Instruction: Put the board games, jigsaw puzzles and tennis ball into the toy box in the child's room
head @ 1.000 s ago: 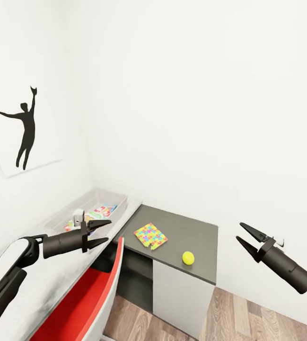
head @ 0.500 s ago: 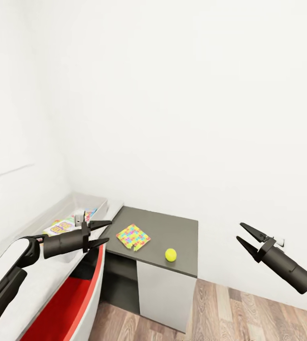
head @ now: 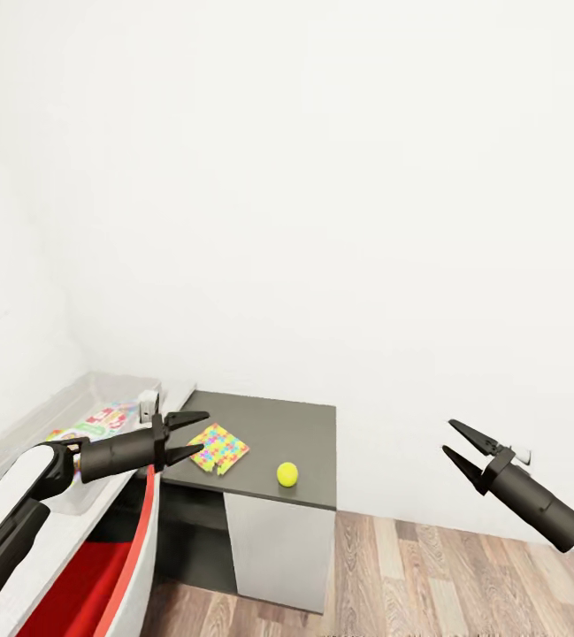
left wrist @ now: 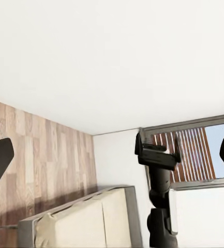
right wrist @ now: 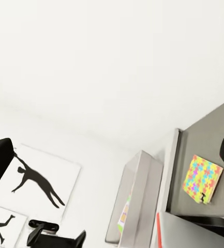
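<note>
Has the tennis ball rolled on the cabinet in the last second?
No. The tennis ball keeps its place beside the puzzle near the cabinet's front edge; the camera turned, shifting everything left.

Beige-mattressed bed point(left wrist: 86, 219) on plank floor point(left wrist: 39, 155), the right arm's tool point(left wrist: 157, 152) (dark) before a slatted window point(left wrist: 187, 155).

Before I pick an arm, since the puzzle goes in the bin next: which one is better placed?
Left. The open left gripper hangs next to the puzzle, with the bin on its side. The open right gripper is out over the floor, past the ball.
</note>
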{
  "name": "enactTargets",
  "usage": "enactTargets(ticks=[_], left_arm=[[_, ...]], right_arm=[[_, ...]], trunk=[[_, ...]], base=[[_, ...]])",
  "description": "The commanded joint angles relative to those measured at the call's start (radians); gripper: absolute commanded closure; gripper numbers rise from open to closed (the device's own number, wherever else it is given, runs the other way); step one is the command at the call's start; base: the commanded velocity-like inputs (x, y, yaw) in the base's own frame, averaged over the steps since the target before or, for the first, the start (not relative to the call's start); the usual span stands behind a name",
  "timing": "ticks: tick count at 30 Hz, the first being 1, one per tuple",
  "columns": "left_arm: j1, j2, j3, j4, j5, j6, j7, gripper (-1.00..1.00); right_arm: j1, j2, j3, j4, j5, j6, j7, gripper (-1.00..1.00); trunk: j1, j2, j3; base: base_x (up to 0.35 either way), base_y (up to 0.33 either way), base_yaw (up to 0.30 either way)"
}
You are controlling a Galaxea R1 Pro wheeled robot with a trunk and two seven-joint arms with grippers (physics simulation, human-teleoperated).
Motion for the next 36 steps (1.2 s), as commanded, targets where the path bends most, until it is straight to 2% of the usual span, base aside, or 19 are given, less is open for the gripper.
enactTargets(ticks=[1, 7, 11, 13, 15, 19, 20, 21, 23, 25, 26, 28, 31, 36], left_arm=[[-0.001, 0.001, 0.0, -0.001, 0.011, 0.001, 0.011, -1.0], [-0.001, 0.0, -0.002, -0.001, 0.011, 0.001, 0.011, -1.0], [-0.01, -0.002, -0.028, -0.001, 0.008, 0.001, 0.017, -1.0], [-0.018, -0.003, -0.048, 0.0, -0.005, 0.001, 0.023, -1.0], [-0.023, -0.005, -0.06, 0.0, -0.023, 0.001, 0.027, -1.0], [-0.038, -0.019, -0.078, 0.0, -0.117, 0.001, 0.048, -1.0], [-0.045, -0.033, -0.08, 0.001, -0.154, 0.001, 0.058, -1.0], [-0.049, -0.042, -0.081, 0.001, -0.172, 0.001, 0.063, -1.0], [-0.058, -0.085, -0.083, 0.003, -0.249, 0.0, 0.096, -1.0], [-0.06, -0.108, -0.084, 0.003, -0.286, 0.001, 0.119, -1.0], [-0.062, -0.13, -0.085, 0.002, -0.319, 0.001, 0.144, -1.0], [-0.065, -0.151, -0.085, 0.002, -0.345, 0.001, 0.171, -1.0], [-0.084, -0.203, -0.086, 0.004, -0.405, 0.001, 0.282, -1.0], [-0.093, -0.251, -0.086, 0.005, -0.437, 0.0, 0.457, -1.0]], right_arm=[[-0.001, 0.0, -0.002, 0.009, 0.005, 0.004, 0.006, -1.0], [-0.001, -0.001, -0.002, 0.029, 0.005, 0.004, 0.005, -1.0], [-0.001, -0.001, -0.002, 0.033, 0.006, 0.003, 0.002, -1.0], [-0.001, -0.001, -0.002, 0.034, 0.006, 0.002, 0.002, -1.0], [-0.001, -0.001, -0.002, 0.034, 0.006, 0.001, 0.001, -1.0], [-0.001, 0.001, -0.002, 0.035, 0.007, -0.001, -0.002, -1.0], [-0.001, 0.001, -0.002, 0.035, 0.008, -0.003, -0.002, -1.0], [-0.001, 0.001, -0.002, 0.035, 0.008, -0.005, -0.002, -1.0], [-0.001, -0.001, -0.001, 0.035, 0.008, -0.025, -0.002, -1.0], [-0.001, -0.002, 0.0, 0.035, 0.008, -0.038, -0.002, -1.0], [-0.001, -0.002, 0.002, 0.034, 0.008, -0.048, -0.004, -1.0], [-0.001, -0.002, 0.004, 0.034, 0.009, -0.054, -0.009, -1.0], [-0.001, 0.0, 0.005, 0.034, 0.045, -0.062, -0.047, -1.0], [-0.001, 0.005, 0.003, 0.034, 0.132, -0.065, -0.096, -1.0]], trunk=[[0.001, -0.002, -0.002], [0.001, -0.002, -0.002], [0.001, -0.002, -0.002], [0.001, -0.002, -0.003], [0.001, -0.002, -0.003], [0.001, -0.002, -0.005], [0.001, -0.002, -0.006], [0.001, -0.002, -0.007], [0.001, -0.002, -0.008], [0.001, -0.002, -0.01], [0.001, -0.002, -0.011], [0.001, -0.002, -0.013], [0.001, -0.002, -0.016], [0.001, -0.002, -0.021]], base=[[0.0, 0.0, -0.274], [0.0, 0.0, -0.256], [0.0, 0.0, -0.238], [0.0, 0.0, -0.221], [0.0, 0.0, -0.214], [0.0, 0.0, -0.195], [0.0, 0.0, -0.176], [0.0, 0.0, -0.169], [0.0, 0.0, -0.135], [0.0, 0.0, -0.1], [0.0, 0.0, -0.059], [0.0, 0.0, -0.042], [0.0, 0.0, -0.016], [0.0, 0.0, -0.004]])
